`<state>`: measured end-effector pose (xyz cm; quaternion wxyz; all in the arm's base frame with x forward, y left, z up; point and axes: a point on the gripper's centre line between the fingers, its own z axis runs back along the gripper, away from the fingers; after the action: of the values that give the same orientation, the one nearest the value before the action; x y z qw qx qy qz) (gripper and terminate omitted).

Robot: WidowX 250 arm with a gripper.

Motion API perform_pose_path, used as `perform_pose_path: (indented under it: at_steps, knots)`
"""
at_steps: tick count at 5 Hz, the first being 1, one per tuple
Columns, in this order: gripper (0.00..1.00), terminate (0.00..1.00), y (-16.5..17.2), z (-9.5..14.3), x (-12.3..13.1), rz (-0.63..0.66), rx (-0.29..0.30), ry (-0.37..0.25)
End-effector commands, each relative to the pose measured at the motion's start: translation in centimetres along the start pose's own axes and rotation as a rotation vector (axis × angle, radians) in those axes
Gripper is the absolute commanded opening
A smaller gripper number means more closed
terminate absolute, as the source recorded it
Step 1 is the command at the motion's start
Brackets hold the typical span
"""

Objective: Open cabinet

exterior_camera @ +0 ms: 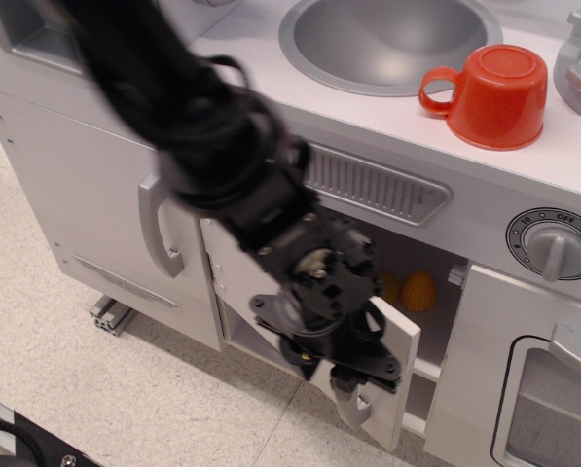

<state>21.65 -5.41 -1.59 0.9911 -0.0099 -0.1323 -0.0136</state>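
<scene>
Tool (341, 365) sits low-centre, at approx 6 o'clock from the sink (387, 39), right over the cabinet (387, 375) door's free edge. Its two black fingers look spread apart at the top of the small grey loop handle (353, 404), though motion blur and the black wrist hide most of the contact, so that's a judgement.

Handling, judged from looks: door is a thin flat painted panel, prob. light wood or MDF w/ little weight. Stiff, won't flex. It swings on two small hinges (215, 277) at its 9 o'clock edge, so it wants an arc, not a straight pull; forcing it sideways could strain hinges or slip the grip. Handle is smooth, narrow, likely a bit slippery. Best hold: mid-loop, fingers either side, near the edge farthest from the hinges for max leverage.

Looks: light grey, squarish, matte, plain face. Now it stands well ajar, free edge swung out toward 6 o'clock, white edge thickness visible. Opening behind shows a shelf and two orange ribbed items (418, 291) inside, at 2 o'clock from the tool.

Location: under the vent grille (373, 183), between the taller grey door w/ long handle (156, 226) at 9 o'clock and the oven front (524, 389) at 3 o'clock. Red cup (494, 95) on top, unrelated.
</scene>
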Motion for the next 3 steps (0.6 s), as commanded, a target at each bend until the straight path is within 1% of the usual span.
perform_pose_path:
  at_steps: [1, 2, 3]
  knots:
    - [1.00, 0.00, 0.2, 7.4, 2.4, -0.062, -0.081, -0.033]
    - [1.00, 0.00, -1.2, 7.5, 5.4, 0.001, -0.080, -0.063]
    - [1.00, 0.00, -2.2, 5.8, 7.5, 0.018, -0.061, -0.079]
